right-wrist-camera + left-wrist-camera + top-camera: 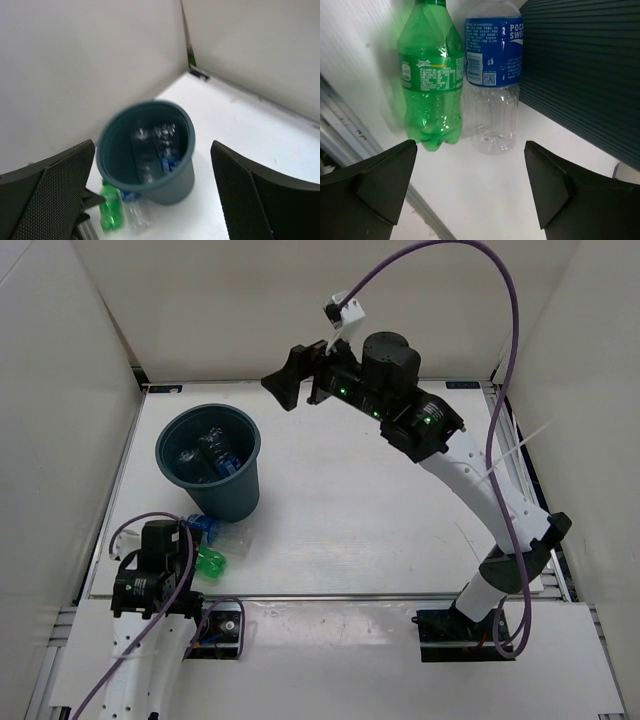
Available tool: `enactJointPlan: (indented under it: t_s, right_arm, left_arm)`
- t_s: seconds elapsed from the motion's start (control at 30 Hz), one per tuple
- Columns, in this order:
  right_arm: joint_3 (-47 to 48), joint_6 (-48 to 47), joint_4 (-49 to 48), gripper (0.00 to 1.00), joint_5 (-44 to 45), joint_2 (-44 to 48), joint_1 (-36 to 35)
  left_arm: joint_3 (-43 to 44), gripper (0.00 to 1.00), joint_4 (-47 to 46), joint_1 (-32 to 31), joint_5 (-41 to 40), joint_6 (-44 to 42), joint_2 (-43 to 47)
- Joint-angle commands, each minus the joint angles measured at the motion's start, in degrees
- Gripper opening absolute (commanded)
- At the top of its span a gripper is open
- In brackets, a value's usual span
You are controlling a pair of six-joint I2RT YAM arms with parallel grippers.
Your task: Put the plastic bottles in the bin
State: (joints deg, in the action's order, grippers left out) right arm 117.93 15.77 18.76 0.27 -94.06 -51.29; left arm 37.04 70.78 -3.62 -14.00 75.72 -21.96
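Arms from above: your right arm reaches high, right gripper [287, 380] past the bin [172, 440]; your left arm folds low at the near-left corner. Left wrist: left gripper [470, 150] spread wide, empty, facing one green bottle [430, 80] and one clear bottle [492, 100] lying side by side just beside the bin. Right wrist: fingers wide apart, empty, looking down on two clear bottles [165, 140] inside the bin.
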Motion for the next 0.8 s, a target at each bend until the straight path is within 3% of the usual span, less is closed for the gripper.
enactJointPlan:
  t_s: [0.0, 0.3, 0.5, 0.6, 0.67, 0.77]
  right_arm:
    - [-4.3, -2.8, 3.1, 1.00, 0.0, 0.6, 0.8]
    - [-12.0, -5.8, 4.2, 1.00, 5.6, 6.7, 0.8]
    - [-13.7, -6.4, 4.2, 1.00, 7.4, 8.6, 2.0]
    - [-14.2, -6.4, 4.2, 1.00, 8.7, 9.2, 2.0]
    - [-14.7, -6.4, 4.2, 1.00, 9.4, 9.2, 2.0]
    - [-14.7, -6.9, 4.7, 1.00, 10.1, 9.2, 2.0]
  left_arm:
    - [-4.9, 1.00, -3.5, -0.3, 1.8, 5.6, -0.9]
    - [-7.5, 1.00, -8.5, -0.3, 1.7, 6.3, -18.1]
    - [-8.2, 0.98, -11.3, 2.9, 2.9, 7.0, -22.8]
    - [-11.0, 0.81, -12.4, 5.5, 5.4, 7.0, -22.8]
    - [-12.2, 0.64, -12.4, 6.1, 6.5, 6.5, -21.5]
    - [-11.0, 0.59, -9.5, 7.2, 5.9, 5.9, -18.5]
